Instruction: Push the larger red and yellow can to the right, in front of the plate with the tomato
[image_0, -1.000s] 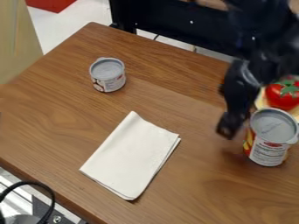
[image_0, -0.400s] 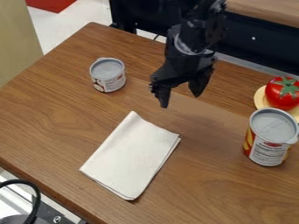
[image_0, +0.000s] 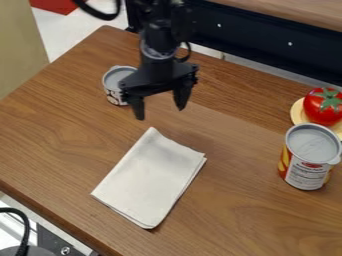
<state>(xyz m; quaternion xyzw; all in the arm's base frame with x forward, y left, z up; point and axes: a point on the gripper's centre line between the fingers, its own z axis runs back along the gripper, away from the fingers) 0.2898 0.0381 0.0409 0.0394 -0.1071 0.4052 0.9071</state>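
One claw (image_0: 160, 113) is spread wide. It should go slow and not bump the small can (image_0: 115, 77) nearby.

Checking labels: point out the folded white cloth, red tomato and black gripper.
Folded white cloth (image_0: 150, 177): camera view, its middle.
Red tomato (image_0: 321, 114): camera view, its red side.
Black gripper (image_0: 160, 114): camera view, between its fingertips.

We see a brown wood-grain table (image_0: 240, 215) at centre, a tan panel (image_0: 20, 45) at ten o'clock, pale floor (image_0: 53, 27) at eleven, and a black panel (image_0: 257, 44) at one, beside a lighter wooden surface (image_0: 300, 14).
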